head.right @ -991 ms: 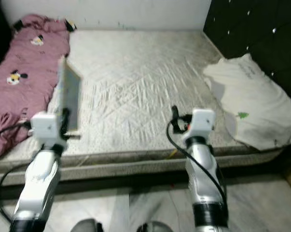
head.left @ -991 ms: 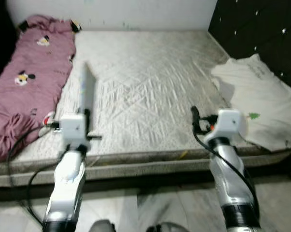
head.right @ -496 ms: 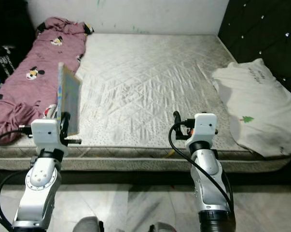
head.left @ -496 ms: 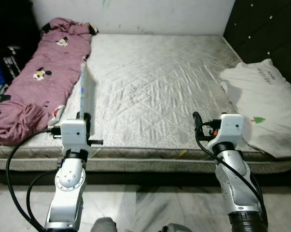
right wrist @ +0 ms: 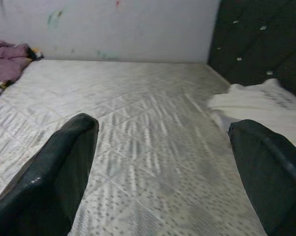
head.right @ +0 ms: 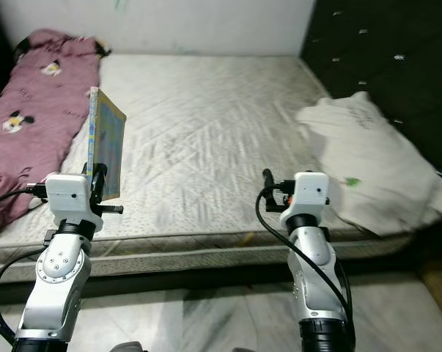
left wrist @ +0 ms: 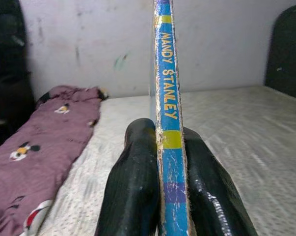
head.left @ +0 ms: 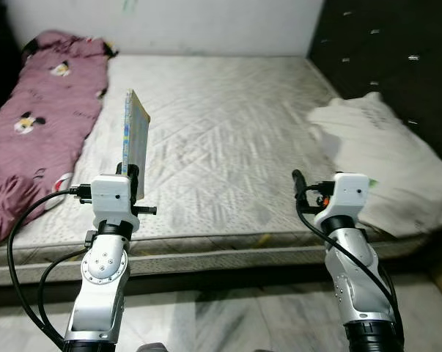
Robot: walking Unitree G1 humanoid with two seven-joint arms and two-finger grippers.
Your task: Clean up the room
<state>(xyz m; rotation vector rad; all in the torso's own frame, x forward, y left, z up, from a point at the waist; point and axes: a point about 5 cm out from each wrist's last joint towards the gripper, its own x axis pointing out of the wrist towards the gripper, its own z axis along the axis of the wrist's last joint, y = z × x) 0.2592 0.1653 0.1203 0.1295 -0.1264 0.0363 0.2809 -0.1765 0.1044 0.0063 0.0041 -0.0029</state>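
Standing upright in the left gripper point(left wrist: 170, 196) is a thin picture book with a blue and yellow spine point(head.left: 135, 143), pinched between the two black fingers point(left wrist: 133, 191) near its lower end. The spine carries yellow lettering that reads MANDY STANLEY in the left wrist view. Seen from the head camera, the book rises above the silver left arm point(head.left: 103, 271), over the near left part of a bare quilted white mattress point(head.left: 221, 139).

The right gripper point(right wrist: 167, 172) hovers above the near edge of the same mattress, toward its right side; its fingers point(right wrist: 54, 172) stand wide apart and hold nothing. The silver right arm point(head.right: 312, 271) reaches up from below, with a black cable looping beside its wrist.

A crumpled mauve blanket printed with cartoon mice point(head.left: 37, 117) lies along the left side of the mattress, running from the far corner to the near edge. A rumpled white cloth with a small green mark point(head.right: 367, 169) is heaped on the right side, against a dark tufted headboard with small shiny studs point(head.left: 389, 66). A pale scuffed wall point(head.right: 184, 26) closes the far side. Below the mattress, a pale marbled tile floor point(head.left: 228, 323) shows between the two arms.
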